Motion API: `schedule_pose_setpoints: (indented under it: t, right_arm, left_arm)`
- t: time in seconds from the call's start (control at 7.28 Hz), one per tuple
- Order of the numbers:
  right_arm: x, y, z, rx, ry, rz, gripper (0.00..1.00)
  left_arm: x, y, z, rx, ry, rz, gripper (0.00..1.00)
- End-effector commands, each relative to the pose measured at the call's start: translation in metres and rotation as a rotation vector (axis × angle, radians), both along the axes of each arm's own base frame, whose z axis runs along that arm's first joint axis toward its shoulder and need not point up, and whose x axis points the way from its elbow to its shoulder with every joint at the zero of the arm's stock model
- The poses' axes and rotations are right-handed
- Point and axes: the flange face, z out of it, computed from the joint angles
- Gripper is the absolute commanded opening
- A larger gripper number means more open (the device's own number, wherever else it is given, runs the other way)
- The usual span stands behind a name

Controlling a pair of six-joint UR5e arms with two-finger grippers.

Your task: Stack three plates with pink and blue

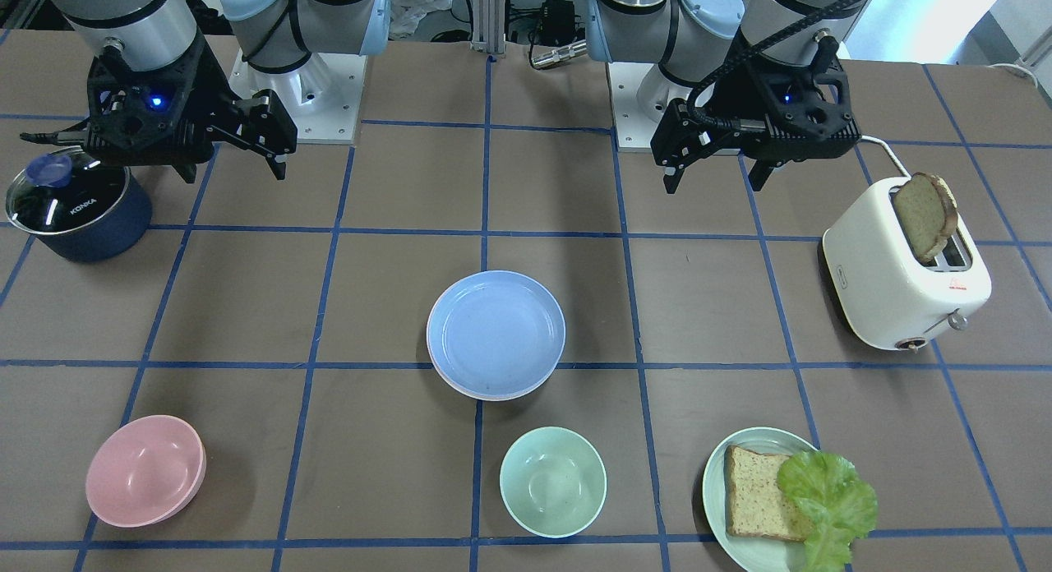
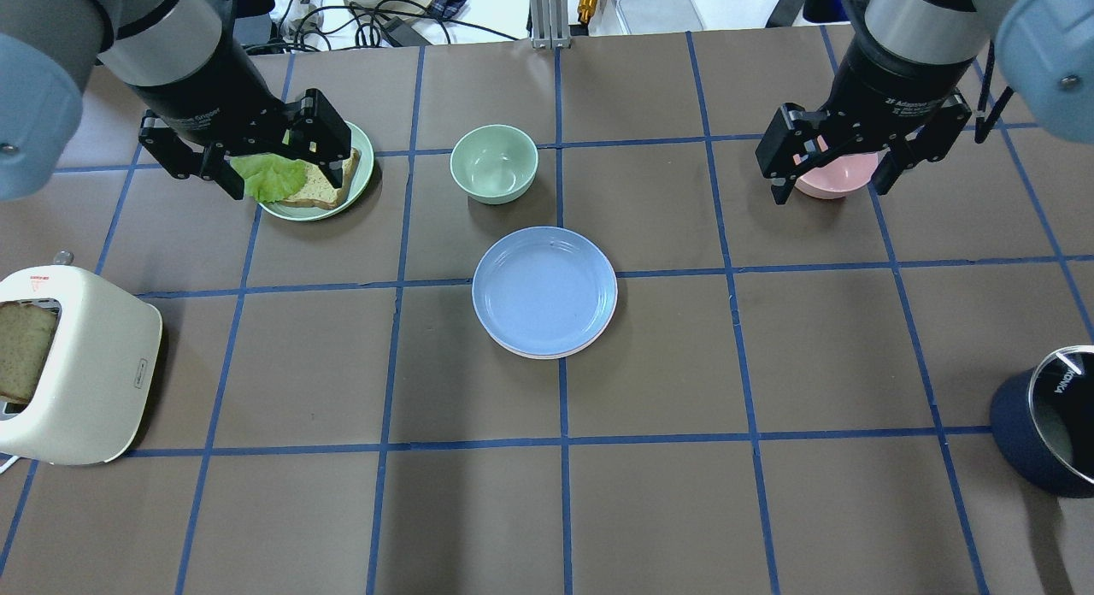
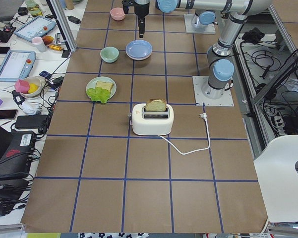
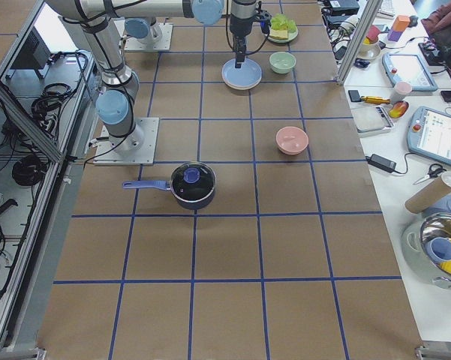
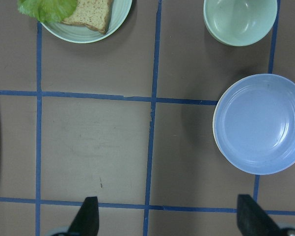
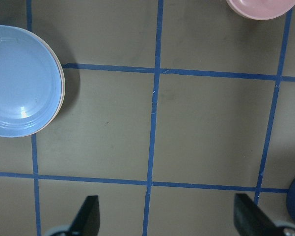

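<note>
Both arms hung raised above the tabletop, wrists turned so the fingers pointed straight down. The left end effector hovered between the robot's base and the blue plate, on the toaster's side. Its jaws were spread wide, holding nothing and touching nothing. The right end effector was posed the same way at the other side, near the lidded saucepan – jaws wide apart, also empty.

The blue plate lay at the middle of the tabletop on top of a stack, with a pale pink rim showing under its edge. Whether a cream plate lay beneath could not be told. Both end effectors were well apart from the stack. A mint bowl sat just beside it.
</note>
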Motion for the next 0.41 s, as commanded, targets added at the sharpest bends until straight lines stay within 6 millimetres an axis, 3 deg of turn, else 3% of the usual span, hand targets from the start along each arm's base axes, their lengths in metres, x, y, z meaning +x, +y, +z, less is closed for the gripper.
schedule_pose_setpoints:
  t: [0.0,0.27]
  right_arm:
    - [0.0029,0.0007,0.0011,-0.007,0.005,0.007,0.98]
    - [0.0024,0.0012,0.0042,-0.015,0.011,0.007,0.98]
  left_arm:
    - [0.0005,-0.0006,0.0003,0.0,0.0,0.001,1.0]
    - [-0.0003,0.0001,0.001,-0.002,0.0,-0.001,1.0]
